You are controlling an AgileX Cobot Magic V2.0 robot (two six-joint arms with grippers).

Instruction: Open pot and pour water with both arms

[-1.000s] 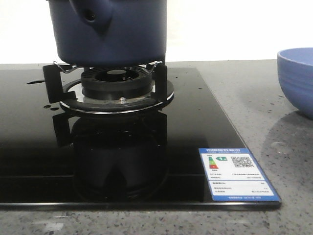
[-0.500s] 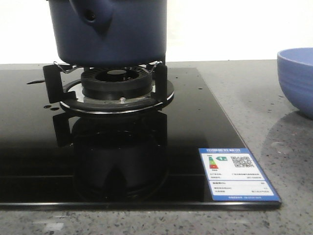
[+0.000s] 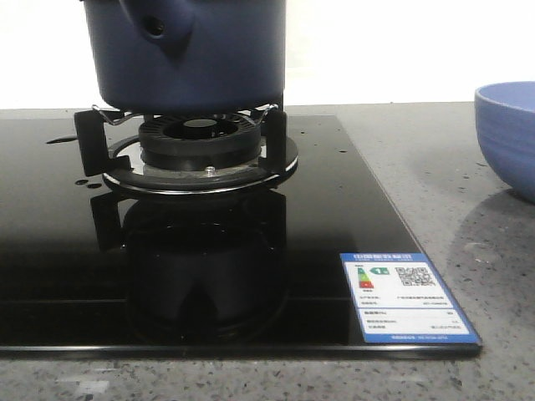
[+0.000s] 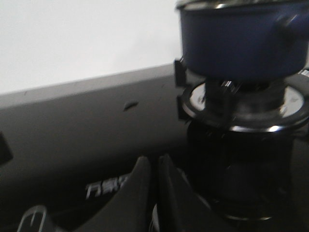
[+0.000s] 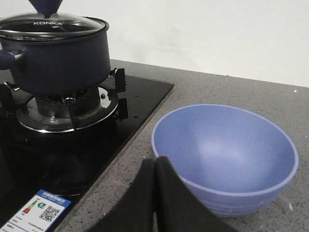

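While both arms are low over the worktop, the black glass stove top (image 3: 334, 209) fills most of the front view and lies on a grey speckled counter (image 3: 435, 159). On the stove top stands a gas burner (image 3: 199, 146) with a black pan support (image 3: 88, 138), and the pot (image 3: 217, 58) sits on this support, upright. It is dark navy blue, with a bulging handle mount (image 3: 159, 25) that has a small round hole and faces the front camera. In the right wrist view the pot carries a glass lid (image 5: 50, 26) with a metal rim and a blue knob, so it is closed.

On the counter to the right of the stove top, well apart from the pot, stands a lighter blue bowl (image 5: 224, 154), and I see nothing inside it. An energy label (image 3: 405, 296) is stuck at the near right corner of the glass.

The right gripper (image 5: 155, 166) is just beside the bowl, on its near side; its fingers are pressed together and hold nothing. The left gripper (image 4: 154, 166) is low over the stove glass, near the burner, its fingers almost together with a thin gap, also with nothing between them.
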